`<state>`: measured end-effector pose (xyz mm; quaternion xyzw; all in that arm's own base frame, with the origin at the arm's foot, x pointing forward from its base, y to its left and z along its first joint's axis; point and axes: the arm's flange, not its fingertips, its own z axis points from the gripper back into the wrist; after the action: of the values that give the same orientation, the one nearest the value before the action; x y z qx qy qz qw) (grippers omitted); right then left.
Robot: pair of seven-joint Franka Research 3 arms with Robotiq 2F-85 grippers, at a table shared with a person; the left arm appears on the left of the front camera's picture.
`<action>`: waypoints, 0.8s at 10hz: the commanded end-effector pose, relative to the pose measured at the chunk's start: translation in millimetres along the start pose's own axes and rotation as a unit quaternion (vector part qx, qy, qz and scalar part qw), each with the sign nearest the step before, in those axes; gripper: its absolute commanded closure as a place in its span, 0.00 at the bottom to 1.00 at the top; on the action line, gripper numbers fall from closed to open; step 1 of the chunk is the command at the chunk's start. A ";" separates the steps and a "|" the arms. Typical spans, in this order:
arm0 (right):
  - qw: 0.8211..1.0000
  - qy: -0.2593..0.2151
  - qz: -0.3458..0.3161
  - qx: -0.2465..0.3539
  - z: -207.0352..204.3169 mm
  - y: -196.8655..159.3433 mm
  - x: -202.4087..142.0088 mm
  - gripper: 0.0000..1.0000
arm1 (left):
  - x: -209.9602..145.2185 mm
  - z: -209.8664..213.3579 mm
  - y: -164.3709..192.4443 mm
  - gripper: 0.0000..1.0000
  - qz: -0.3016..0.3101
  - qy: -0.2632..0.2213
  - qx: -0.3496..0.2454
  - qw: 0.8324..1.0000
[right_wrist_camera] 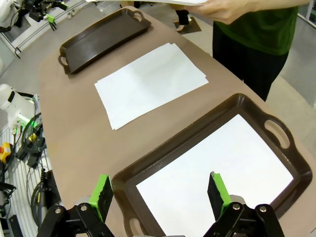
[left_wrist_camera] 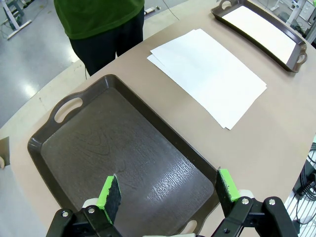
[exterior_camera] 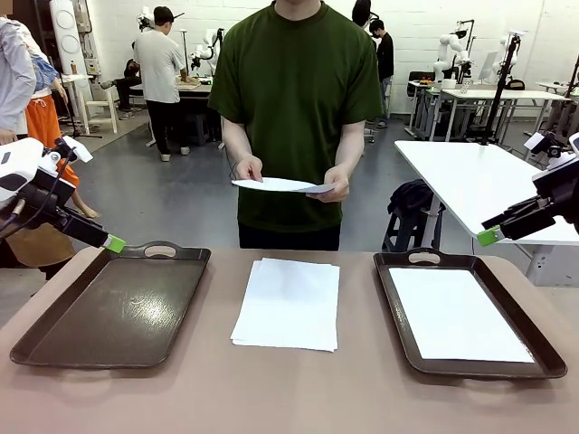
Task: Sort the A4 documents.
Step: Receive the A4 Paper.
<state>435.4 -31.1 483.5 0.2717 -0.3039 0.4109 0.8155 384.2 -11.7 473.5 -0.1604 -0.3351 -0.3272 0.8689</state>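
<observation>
From my console, the table (exterior_camera: 289,398) carries a bare brown tray (exterior_camera: 118,307) at 9 o'clock and a second tray (exterior_camera: 389,307) at 3 o'clock with one A4 sheet (exterior_camera: 457,315) inside. The stack of A4 documents (exterior_camera: 288,303) lies between them. At 12 o'clock the person (exterior_camera: 298,90) holds another sheet (exterior_camera: 276,184) (both hands). Left gripper (left_wrist_camera: 168,190) and right gripper (right_wrist_camera: 158,195) hover spread and empty, each above its near tray.

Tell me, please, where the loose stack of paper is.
In the front view, the stack of paper lies on the table, between the empty left tray and the right tray, which holds a sheet.
</observation>
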 end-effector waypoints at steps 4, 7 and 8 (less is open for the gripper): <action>1.000 -0.001 0.004 -0.005 -1.7 0.2 -0.1 0.00 | -1.8 -0.8 3.4 0.00 -0.004 -0.006 -0.001 1.000; 1.000 -0.001 0.004 -0.005 -1.7 0.2 -0.1 0.00 | -1.8 -0.8 3.4 0.00 -0.004 -0.006 -0.001 1.000; 1.000 -0.001 0.004 -0.005 -1.7 0.2 -0.1 0.00 | -1.8 -0.8 3.4 0.00 -0.004 -0.006 -0.001 1.000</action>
<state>435.4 -31.1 483.5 0.2717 -0.3039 0.4110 0.8154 384.2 -11.7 473.5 -0.1605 -0.3351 -0.3271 0.8689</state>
